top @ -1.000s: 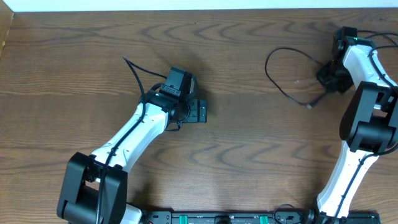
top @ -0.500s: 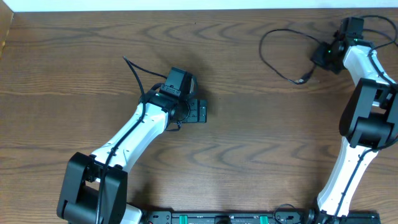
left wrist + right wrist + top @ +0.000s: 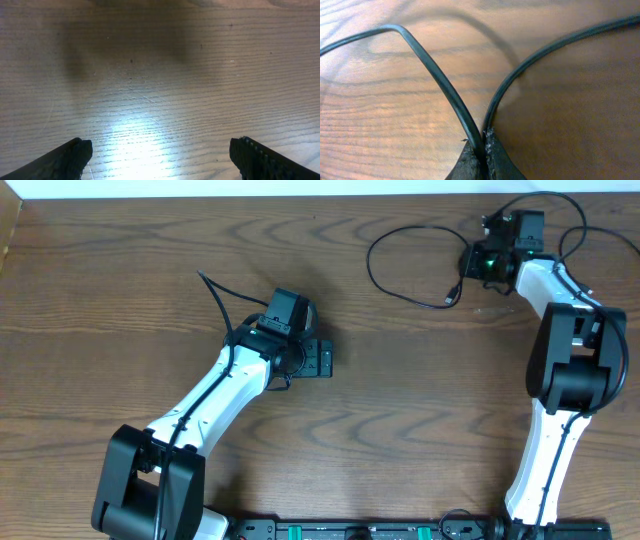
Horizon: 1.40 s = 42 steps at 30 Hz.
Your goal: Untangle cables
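A thin black cable lies in an open loop on the wooden table at the far right, ending in a small plug. My right gripper sits at the loop's right end and is shut on the cable. In the right wrist view two strands of the cable rise in a V from the pinched fingertips of the right gripper. My left gripper rests open at mid-table. In the left wrist view the left gripper shows only bare wood between its wide-apart fingertips. No white cord shows.
More thin black cord curves behind the right wrist near the table's far edge. Another thin black cord runs up and left from beside the left arm. The arm bases stand along the near edge.
My right gripper has swung left along the far edge, dragging the black cable and its plug leftward with it. The left arm has not moved.
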Available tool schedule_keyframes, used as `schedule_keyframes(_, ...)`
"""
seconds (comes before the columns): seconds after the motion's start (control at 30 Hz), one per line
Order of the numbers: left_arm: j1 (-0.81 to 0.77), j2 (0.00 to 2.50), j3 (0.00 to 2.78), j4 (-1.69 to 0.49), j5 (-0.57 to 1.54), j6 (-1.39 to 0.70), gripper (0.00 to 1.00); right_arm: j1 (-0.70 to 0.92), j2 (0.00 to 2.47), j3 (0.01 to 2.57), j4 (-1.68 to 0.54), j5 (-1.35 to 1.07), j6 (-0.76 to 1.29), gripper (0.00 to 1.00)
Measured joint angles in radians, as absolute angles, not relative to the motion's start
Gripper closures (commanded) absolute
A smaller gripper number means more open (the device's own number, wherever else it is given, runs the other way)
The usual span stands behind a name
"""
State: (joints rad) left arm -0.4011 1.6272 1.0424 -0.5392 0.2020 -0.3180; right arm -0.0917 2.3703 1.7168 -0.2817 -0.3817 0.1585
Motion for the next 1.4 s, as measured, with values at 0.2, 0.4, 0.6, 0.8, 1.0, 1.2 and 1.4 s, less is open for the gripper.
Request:
schedule_keyframes(0.2,-0.401,1.627,1.042,-0.539,0.202,-0.318,0.05,-0.089,2.381,1.728,-0.169,-0.353,0.089,0.99)
schedule_keyframes(0.4,-0.401,1.627,1.042,-0.539,0.202,-0.318,0.05,-0.090,2.402,1.961,-0.314,-0.275,0.003,0.99)
schedule_keyframes(0.6,-0.401,1.627,1.042,-0.539,0.200,-0.318,0.05,-0.090,2.404,2.332,-0.426,-0.133,-0.041,0.99)
schedule_keyframes(0.8,-0.401,1.627,1.042,-0.539,0.199,-0.318,0.05,-0.094,2.387,2.378,-0.569,0.012,-0.049,0.96)
schedule_keyframes(1.0,-0.401,1.627,1.042,-0.539,0.200,-0.318,0.05,-0.099,2.414,2.266,-0.571,0.089,-0.018,0.70)
schedule_keyframes(1.2,-0.401,1.627,1.042,-0.539,0.199,-0.318,0.05,-0.107,2.464,2.148,-0.549,0.159,0.028,0.21)
schedule_keyframes(1.4,-0.401,1.627,1.042,-0.539,0.199,-0.318,0.05,-0.140,2.471,2.146,-0.590,0.243,0.116,0.14)
